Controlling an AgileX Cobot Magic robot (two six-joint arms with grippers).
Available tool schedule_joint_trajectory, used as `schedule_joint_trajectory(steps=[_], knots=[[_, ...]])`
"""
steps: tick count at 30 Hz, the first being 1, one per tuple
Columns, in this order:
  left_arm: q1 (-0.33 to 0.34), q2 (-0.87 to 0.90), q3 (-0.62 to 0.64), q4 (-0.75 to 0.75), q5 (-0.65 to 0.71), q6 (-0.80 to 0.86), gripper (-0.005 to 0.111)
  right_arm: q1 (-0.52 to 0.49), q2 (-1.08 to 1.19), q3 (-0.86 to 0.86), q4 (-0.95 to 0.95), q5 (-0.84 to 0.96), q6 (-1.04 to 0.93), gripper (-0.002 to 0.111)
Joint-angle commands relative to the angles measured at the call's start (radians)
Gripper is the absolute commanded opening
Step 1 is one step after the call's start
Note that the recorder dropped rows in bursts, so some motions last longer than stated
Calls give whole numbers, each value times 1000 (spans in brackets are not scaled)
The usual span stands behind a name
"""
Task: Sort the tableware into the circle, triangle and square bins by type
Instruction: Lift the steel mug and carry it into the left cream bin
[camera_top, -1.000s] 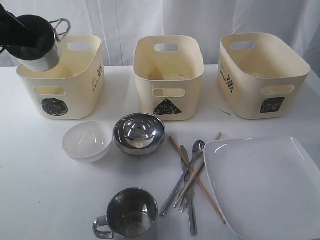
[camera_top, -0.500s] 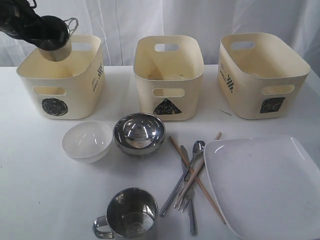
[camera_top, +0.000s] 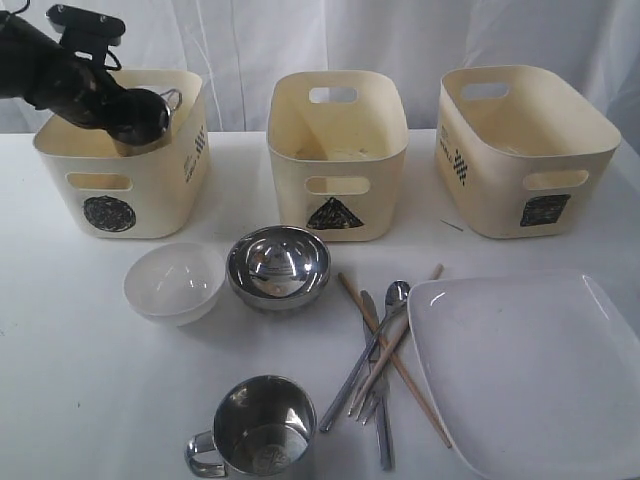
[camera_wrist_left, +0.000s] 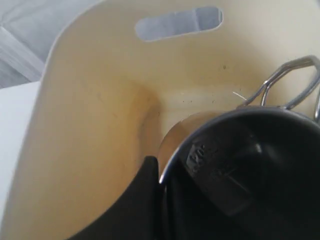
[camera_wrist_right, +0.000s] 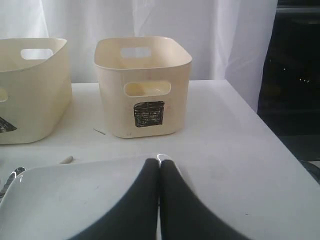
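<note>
My left gripper (camera_top: 133, 112) is shut on the rim of a steel mug (camera_top: 152, 112), tilted inside the top of the circle bin (camera_top: 120, 170). In the left wrist view one finger (camera_wrist_left: 142, 200) presses the outside of the mug (camera_wrist_left: 240, 165), with the bin wall (camera_wrist_left: 100, 115) behind it. On the table lie a white bowl (camera_top: 175, 282), a steel bowl (camera_top: 279, 266), a second mug (camera_top: 262, 430), a spoon (camera_top: 396, 294), chopsticks (camera_top: 395, 362) and a large white plate (camera_top: 530, 370). My right gripper (camera_wrist_right: 160, 162) is shut and empty above the plate's edge (camera_wrist_right: 75, 190).
The triangle bin (camera_top: 337, 160) stands in the middle and the square bin (camera_top: 525, 150) at the right, also in the right wrist view (camera_wrist_right: 142, 85). A fork and knife lie tangled with the spoon. The table edge drops off right of the square bin.
My left gripper has carried the mug to the right and down, from above and in front of the circle bin's left side into its opening. Everything else has stayed still.
</note>
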Motion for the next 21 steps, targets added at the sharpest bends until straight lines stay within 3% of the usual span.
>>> schedule_joint_trajectory(steps=[1, 11, 18, 21], knots=[[3, 22, -9, -1, -10, -55, 0, -2, -6, 5, 2, -1, -4, 0], [3, 27, -9, -1, 3, -64, 2, -2, -6, 5, 2, -1, -4, 0], [3, 23, -9, -31, 47, -64, 41, -2, -6, 5, 2, -1, -4, 0], [3, 2, -9, -52, 79, -62, 46, -2, -6, 5, 2, -1, -4, 0]])
